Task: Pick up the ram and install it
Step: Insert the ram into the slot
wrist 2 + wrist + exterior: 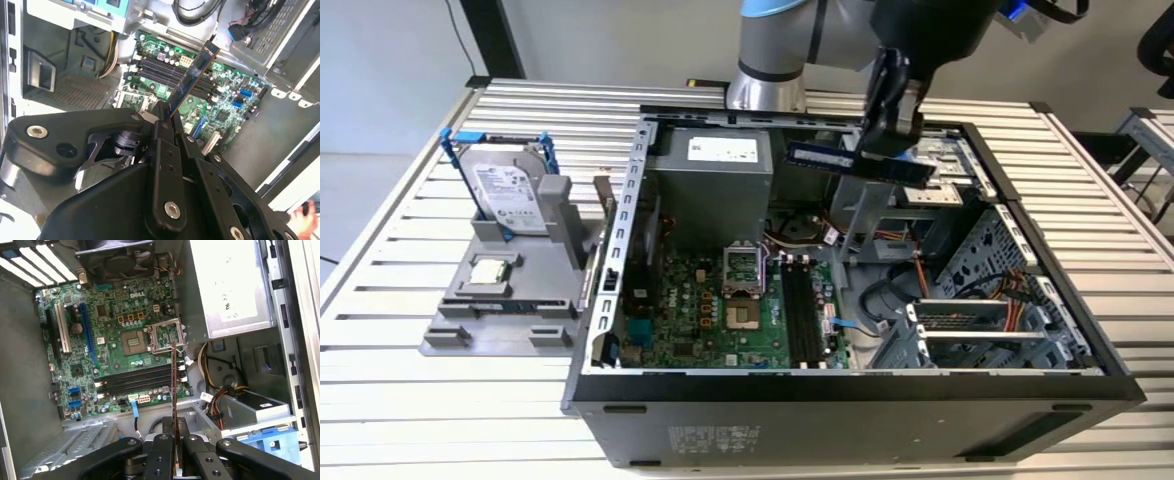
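Black gripper (174,441) linkages sat closest to the lens in both wrist views, and the fingers (161,452) were drawn narrow, clamped on the ram (174,385). The thin strip stood out past the fingertips; in the first wrist view it showed edge-on as a dark red line, and in the second wrist view its blue face (195,75) ran slantwise away from the gripper (167,114).

Beyond the fingertips, well apart from the held strip, lay the green motherboard (100,340) on the floor of the open computer case (854,385). Its black memory slots (135,382) ran in a parallel row – the ram crossed them in line of sight without touching them. The silver processor socket (160,337) sat just beside the slots, and the grey power supply (230,285) lay further off to one side of the fingers.

In the exterior view the gripper (887,140) hung over the far part of the case, holding the ram (861,162) nearly level and slightly tilted, high above the slots (803,315) – nothing of it met the board (707,310). Far from the fingers, outside the case toward the exterior view's left, a grey stand (507,300) on the slatted table (400,400) carried a silver hard drive (507,190) upright in its blue frame and a small square chip (490,270).
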Robot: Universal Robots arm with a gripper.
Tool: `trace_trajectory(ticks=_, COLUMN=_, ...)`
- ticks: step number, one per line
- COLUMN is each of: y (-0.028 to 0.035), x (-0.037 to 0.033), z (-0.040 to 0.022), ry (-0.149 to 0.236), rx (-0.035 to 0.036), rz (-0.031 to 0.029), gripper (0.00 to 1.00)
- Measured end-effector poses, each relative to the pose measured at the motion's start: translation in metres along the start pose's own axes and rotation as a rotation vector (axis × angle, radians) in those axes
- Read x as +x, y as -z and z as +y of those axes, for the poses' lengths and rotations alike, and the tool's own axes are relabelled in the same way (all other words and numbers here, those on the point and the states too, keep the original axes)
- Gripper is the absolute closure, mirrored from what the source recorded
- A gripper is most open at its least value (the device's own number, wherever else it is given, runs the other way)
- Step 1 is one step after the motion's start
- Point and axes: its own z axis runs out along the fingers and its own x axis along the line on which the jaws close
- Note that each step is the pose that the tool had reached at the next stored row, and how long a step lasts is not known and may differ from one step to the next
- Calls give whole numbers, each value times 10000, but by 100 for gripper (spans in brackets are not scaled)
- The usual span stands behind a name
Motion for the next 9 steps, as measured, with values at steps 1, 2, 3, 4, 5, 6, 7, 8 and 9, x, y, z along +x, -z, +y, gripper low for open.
trace_trajectory(ticks=1, y=0, x=0, z=0, ry=-161, rx=7, rz=-8, gripper=100)
trace_trajectory(ticks=2, y=0, x=0, z=0, ry=-298, rx=13, rz=-14, gripper=100)
trace_trajectory(ticks=3, y=0, x=0, z=0, ry=-462, rx=20, rz=-22, gripper=100)
trace_trajectory(ticks=4, y=0, x=0, z=0, ry=-605, rx=26, rz=-29, gripper=100)
trace_trajectory(ticks=5, y=0, x=0, z=0, ry=-768, rx=33, rz=-38, gripper=100)
trace_trajectory(ticks=6, y=0, x=0, z=0, ry=-921, rx=39, rz=-45, gripper=100)
trace_trajectory(ticks=7, y=0, x=0, z=0, ry=-1071, rx=46, rz=-54, gripper=100)
trace_trajectory(ticks=8, y=0, x=0, z=0, ry=-1234, rx=52, rz=-62, gripper=100)
trace_trajectory(ticks=9, y=0, x=0, z=0, ry=-1386, rx=59, rz=-69, gripper=100)
